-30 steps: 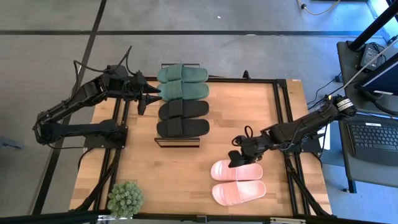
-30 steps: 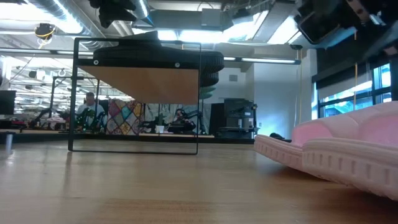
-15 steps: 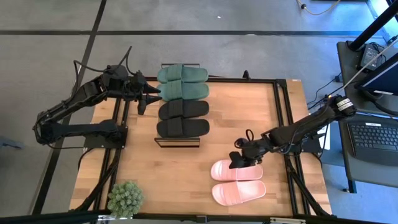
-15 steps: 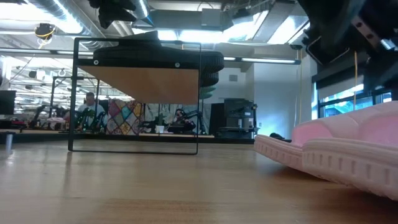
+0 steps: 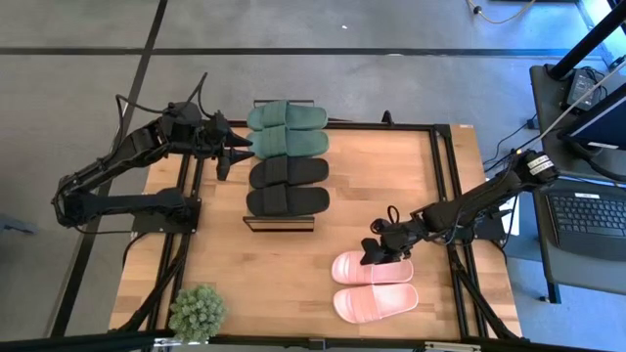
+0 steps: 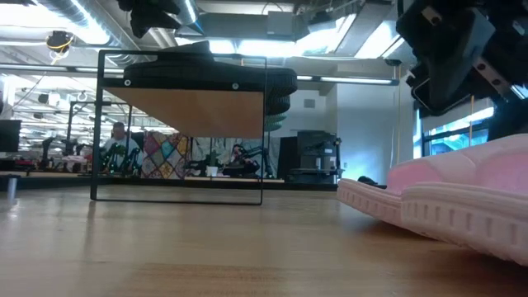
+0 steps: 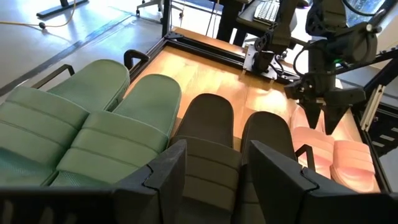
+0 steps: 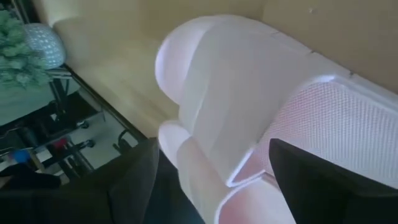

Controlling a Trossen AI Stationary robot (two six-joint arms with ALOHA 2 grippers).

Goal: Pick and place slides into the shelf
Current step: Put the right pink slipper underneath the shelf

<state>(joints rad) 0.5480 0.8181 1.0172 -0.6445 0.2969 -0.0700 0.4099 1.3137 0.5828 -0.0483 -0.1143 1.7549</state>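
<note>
Two dark green slides [image 5: 287, 130] and two black slides [image 5: 287, 186] lie side by side on top of the shelf [image 5: 279, 223]. Two pale pink slides, a far one [image 5: 389, 270] and a near one [image 5: 377, 301], rest soles down on the table's right half. My right gripper [image 5: 377, 252] hangs open just above the far pink slide. In the right wrist view its fingers [image 8: 134, 180] stand on either side of the strap [image 8: 230, 106], and no touch shows. My left gripper [image 5: 233, 152] waits open at the shelf's left side, level with the slides [image 7: 205, 124].
A small green potted plant [image 5: 198, 313] stands at the table's near left corner. Black frame rails [image 5: 445, 186] run along the table's right side. Bare wood [image 5: 381, 186] lies between the shelf and the pink slides. A laptop [image 5: 587, 220] sits beyond the right edge.
My right gripper has come down toward the far pink slide, rolling slightly, with its fingers still open. The slides and my left arm have kept still.
</note>
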